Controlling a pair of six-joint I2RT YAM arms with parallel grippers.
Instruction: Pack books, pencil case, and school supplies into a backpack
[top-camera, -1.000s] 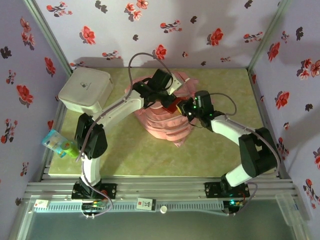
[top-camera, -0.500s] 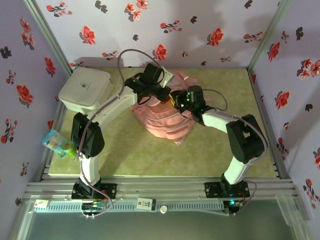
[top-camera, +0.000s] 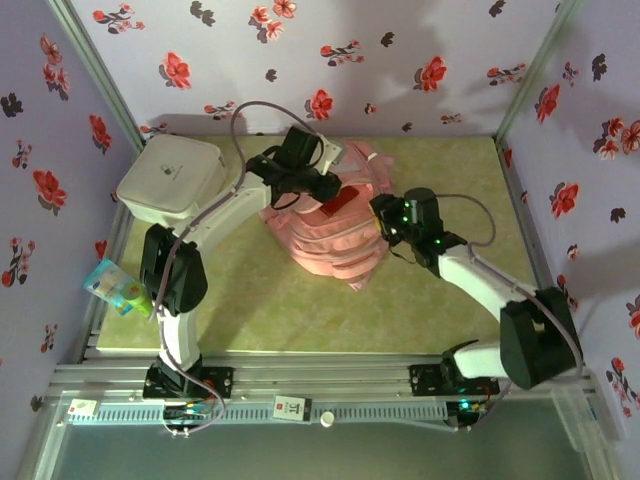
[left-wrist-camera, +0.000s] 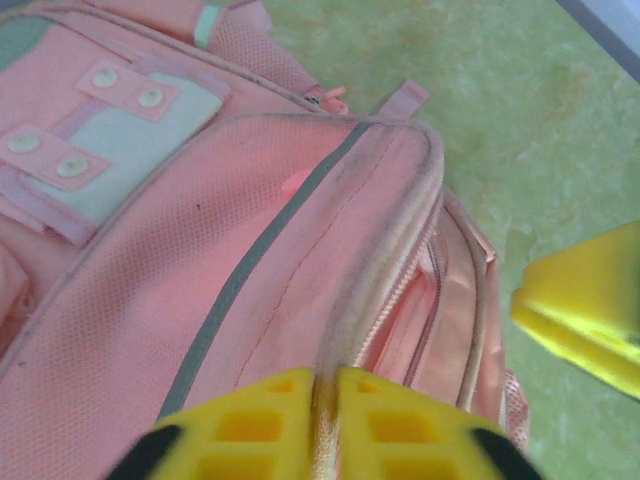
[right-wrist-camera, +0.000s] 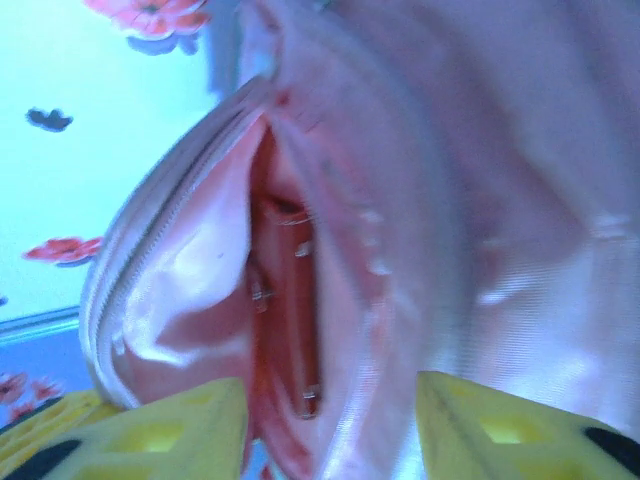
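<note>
ok so the backpack (top-camera: 335, 250) is lying mid bench (top-camera: 250, 310), w/ a white box (top-camera: 170, 178) sitting well off to its left. The left arm (top-camera: 215, 225) is reaching over it, and its jaws are sitting nearly together w/ the rim of the main opening (left-wrist-camera: 385, 290) caught between them, so prob pinching it to hold the mouth up. The right jaws are spreading wide w/ nothing in them, hovering right at the gaping mouth. Something red (top-camera: 338, 201) is showing at the opening, cant tell what. Imo this is the hold-it-open-and-load step. Next move is closing the backpack, as the red thing is already in, while the small teal thing (top-camera: 120, 288) is staying at the bench's left edge.
</note>
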